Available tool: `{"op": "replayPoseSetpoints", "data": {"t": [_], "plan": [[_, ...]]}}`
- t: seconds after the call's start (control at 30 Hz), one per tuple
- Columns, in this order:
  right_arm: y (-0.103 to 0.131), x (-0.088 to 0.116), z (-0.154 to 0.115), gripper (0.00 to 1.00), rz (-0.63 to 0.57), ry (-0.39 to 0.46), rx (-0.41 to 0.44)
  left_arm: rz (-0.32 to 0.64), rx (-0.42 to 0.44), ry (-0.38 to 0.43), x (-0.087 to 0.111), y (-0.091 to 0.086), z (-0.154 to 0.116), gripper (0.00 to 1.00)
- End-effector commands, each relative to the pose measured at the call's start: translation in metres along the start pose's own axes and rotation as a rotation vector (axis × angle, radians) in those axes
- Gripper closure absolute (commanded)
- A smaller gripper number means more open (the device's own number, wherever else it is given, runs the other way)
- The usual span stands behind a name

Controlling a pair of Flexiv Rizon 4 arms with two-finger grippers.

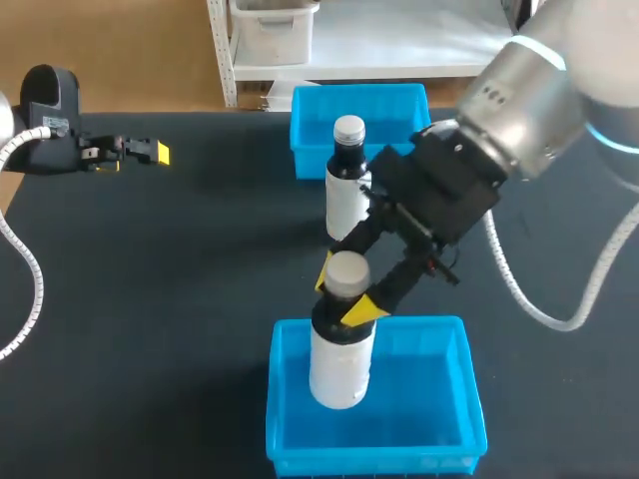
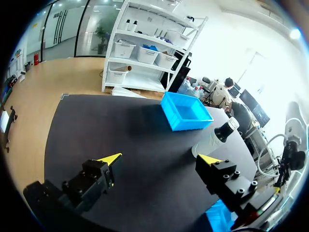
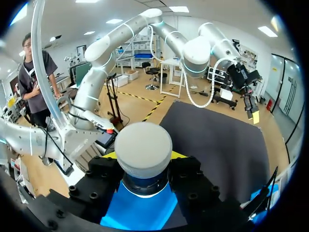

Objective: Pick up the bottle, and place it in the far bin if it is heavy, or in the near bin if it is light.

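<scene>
Bottle (image 1: 341, 349) held at the near bin (image 1: 424, 384): it is roughly upright, with its lower body inside the left part of the bin. Whether its base touches the bin floor cannot be told. It has a pale grey-white round cap, a dark neck and shoulder, and a white label wrapped around the body. Any print on the label is too small to read.

Right end effector (image 1: 344, 294): closed on the bottle's dark neck just below the cap, with one yellow-tipped finger on each side. The right arm enters from the far right and slopes down toward the bin. In the right wrist view the cap sits between the two black fingers, with the blue bin floor under it.

Second bottle (image 1: 346, 190): same build, with a pale cap, dark neck and white label. It stands upright on the bench (image 1: 150, 299), just on the near side of the far bin (image 1: 389, 105), between the two bins and behind the right arm's fingers. Its label is likewise unreadable.

Both bins are bright blue, open-topped, rectangular plastic. The far one lies at the far edge of the dark bench and the near one at its near edge.

Left end effector (image 2: 159, 158): fingers spread wide and holding nothing. It sits over the far left of the bench, well apart from both bottles.
</scene>
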State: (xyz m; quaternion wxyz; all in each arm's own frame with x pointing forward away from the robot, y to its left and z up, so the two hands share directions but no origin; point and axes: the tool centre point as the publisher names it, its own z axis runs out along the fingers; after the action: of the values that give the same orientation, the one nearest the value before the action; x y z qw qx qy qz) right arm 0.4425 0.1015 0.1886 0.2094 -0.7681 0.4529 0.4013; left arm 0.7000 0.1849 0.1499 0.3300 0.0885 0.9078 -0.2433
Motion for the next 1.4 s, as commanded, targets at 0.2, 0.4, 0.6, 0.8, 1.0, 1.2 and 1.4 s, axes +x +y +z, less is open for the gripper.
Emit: {"op": "replayPoseSetpoints", "data": {"t": [0.2, 0.4, 0.6, 0.8, 1.0, 1.2, 1.4], "plan": [[-0.011, 0.012, 0.021, 1.0, -0.035, 0.026, -0.063, 0.0, 0.0, 0.0, 0.0, 0.0, 0.0, 0.0], [-0.015, 0.021, 0.028, 1.0, -0.039, 0.029, -0.08, 0.0, 0.0, 0.0, 0.0, 0.0, 0.0, 0.0], [-0.017, 0.029, 0.031, 1.0, -0.035, 0.02, -0.089, 0.0, 0.0, 0.0, 0.0, 0.0, 0.0, 0.0], [-0.017, 0.034, 0.032, 0.84, -0.027, 0.018, -0.095, 0.0, 0.0, 0.0, 0.0, 0.0, 0.0, 0.0], [-0.016, 0.037, 0.033, 0.24, -0.014, 0.023, -0.108, 0.0, 0.0, 0.0, 0.0, 0.0, 0.0, 0.0], [-0.016, 0.039, 0.029, 0.0, 0.004, 0.016, -0.111, 0.0, 0.0, 0.0, 0.0, 0.0, 0.0, 0.0], [-0.017, 0.057, 0.005, 0.0, 0.066, 0.028, -0.083, 0.0, 0.0, 0.0, 0.0, 0.0, 0.0, 0.0]]}}
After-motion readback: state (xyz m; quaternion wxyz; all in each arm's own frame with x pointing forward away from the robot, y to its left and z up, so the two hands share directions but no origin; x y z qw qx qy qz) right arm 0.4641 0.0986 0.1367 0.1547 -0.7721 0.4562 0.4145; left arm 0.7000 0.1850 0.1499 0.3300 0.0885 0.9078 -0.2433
